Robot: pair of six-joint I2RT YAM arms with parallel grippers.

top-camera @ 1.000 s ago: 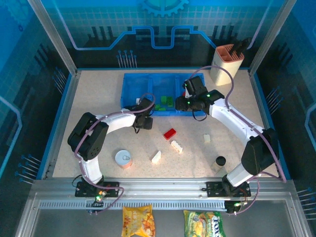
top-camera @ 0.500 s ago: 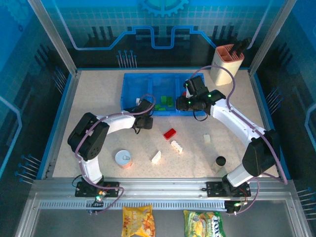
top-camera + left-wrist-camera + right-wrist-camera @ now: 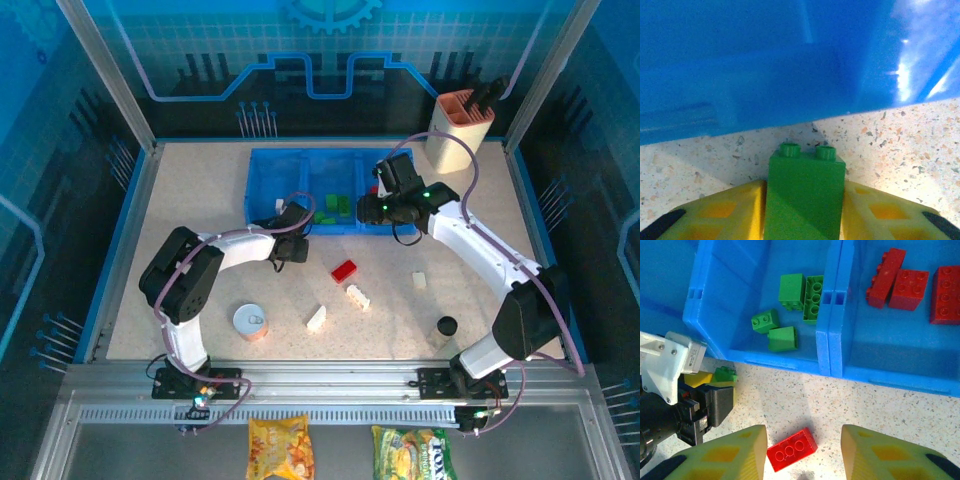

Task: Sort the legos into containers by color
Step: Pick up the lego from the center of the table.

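My left gripper (image 3: 804, 202) is shut on a green lego (image 3: 805, 185), its studs pointing at the wall of the blue tray (image 3: 765, 75) just ahead, low over the table. From above, it (image 3: 294, 245) sits at the tray's (image 3: 262, 172) front edge. My right gripper (image 3: 804, 440) hangs open high over a red lego (image 3: 791, 449) on the table (image 3: 344, 270). Several green legos (image 3: 792, 290) lie in the middle compartment and red legos (image 3: 900, 280) in the right one. White legos (image 3: 316, 318) (image 3: 357, 296) (image 3: 419, 281) lie loose on the table.
A round tin can (image 3: 250, 322) stands near the front left and a black-capped bottle (image 3: 445, 327) near the front right. A beige knife block (image 3: 460, 125) stands at the back right. Two snack bags (image 3: 280, 445) lie beyond the front rail.
The left fingers have drawn in onto the green lego. The right arm has shifted slightly; the loose legos have not moved.
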